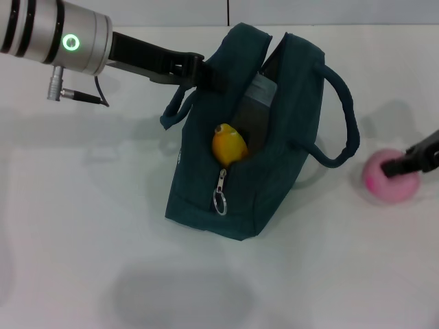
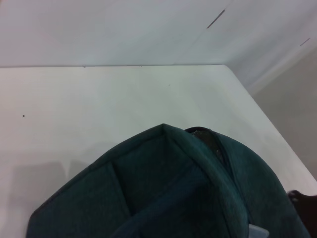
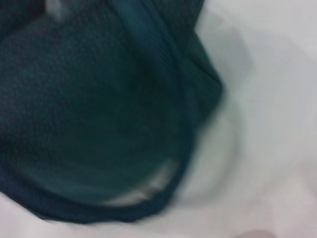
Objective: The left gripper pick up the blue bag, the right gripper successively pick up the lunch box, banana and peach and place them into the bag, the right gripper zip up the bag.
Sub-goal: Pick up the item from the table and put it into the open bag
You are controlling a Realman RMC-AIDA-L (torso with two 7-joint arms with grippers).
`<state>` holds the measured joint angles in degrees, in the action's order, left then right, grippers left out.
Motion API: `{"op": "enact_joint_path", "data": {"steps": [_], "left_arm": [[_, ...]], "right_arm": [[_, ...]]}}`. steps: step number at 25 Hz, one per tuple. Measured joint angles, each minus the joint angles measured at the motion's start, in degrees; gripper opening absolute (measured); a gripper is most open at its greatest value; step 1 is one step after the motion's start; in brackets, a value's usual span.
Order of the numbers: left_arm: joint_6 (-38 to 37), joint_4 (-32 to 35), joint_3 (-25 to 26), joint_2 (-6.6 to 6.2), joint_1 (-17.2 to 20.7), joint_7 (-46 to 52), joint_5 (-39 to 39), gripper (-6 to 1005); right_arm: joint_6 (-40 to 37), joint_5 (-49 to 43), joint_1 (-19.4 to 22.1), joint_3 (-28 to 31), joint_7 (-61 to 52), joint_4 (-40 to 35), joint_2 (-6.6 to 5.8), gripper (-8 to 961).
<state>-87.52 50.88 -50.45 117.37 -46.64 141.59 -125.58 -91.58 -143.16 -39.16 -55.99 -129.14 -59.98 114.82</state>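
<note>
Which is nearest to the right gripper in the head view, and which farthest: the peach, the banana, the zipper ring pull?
1. The peach, at the right gripper itself, right of the blue bag.
2. The banana, poking from the bag's opening.
3. The zipper ring pull: almost equally far, too close to call.

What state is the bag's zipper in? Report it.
Open: the bag gapes at the top, the banana pokes out, and the zipper pull hangs at one end.

Plain white table [image 1: 82,226]
</note>
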Motion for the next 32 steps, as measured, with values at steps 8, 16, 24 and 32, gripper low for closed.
{"op": "enact_joint_path", "data": {"steps": [8, 16, 24, 32], "left_arm": [[-0.2, 0.0, 0.0, 0.14, 0.0, 0.4, 0.1, 55], [-0.5, 0.0, -0.2, -0.23, -0.8, 1.8, 2.9, 55], [-0.4, 0.0, -0.2, -0.34, -1.1, 2.7, 3.5, 55], [0.3, 0.0, 1.2, -1.32, -0.2, 2.5, 3.7, 55]], "right_arm": [[-21.3, 34.6, 2.0, 17.7, 10.0, 11.1, -6.31, 169], [-18.3, 46.6, 1.8, 15.8, 26.3, 12.6, -1.77, 117], [-10.6, 49.6, 0.9, 3.9, 34.5, 12.3, 0.54, 83], [-12.3, 50.3, 8.9, 8.8, 28.2, 4.7, -1.71, 43]]}}
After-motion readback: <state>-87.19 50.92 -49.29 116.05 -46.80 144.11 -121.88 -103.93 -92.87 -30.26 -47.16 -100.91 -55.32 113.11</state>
